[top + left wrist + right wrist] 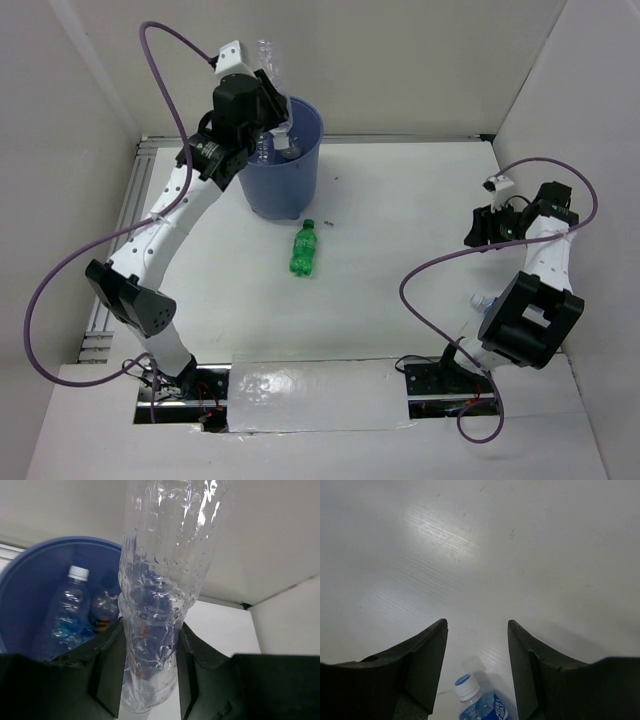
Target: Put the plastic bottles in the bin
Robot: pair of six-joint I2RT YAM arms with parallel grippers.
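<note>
My left gripper (262, 100) is shut on a plain clear bottle (267, 58) and holds it upright over the blue-purple bin (305, 170). In the left wrist view the bottle (160, 580) stands between my fingers (107, 655), with the bin (30, 580) below. A clear white-capped bottle (67, 612) and a dark-labelled one (102, 607) lie inside. The green bottle (304, 249) lies on the table in front of the bin. My right gripper (478, 228) is open and empty. A blue-label bottle (477, 705) lies just below its jaws (483, 301).
A small dark speck (328, 223) lies right of the green bottle's cap. An aluminium rail (120, 220) runs along the table's left edge. White walls close in the table at the back and sides. A shiny strip (310, 395) lies between the arm bases.
</note>
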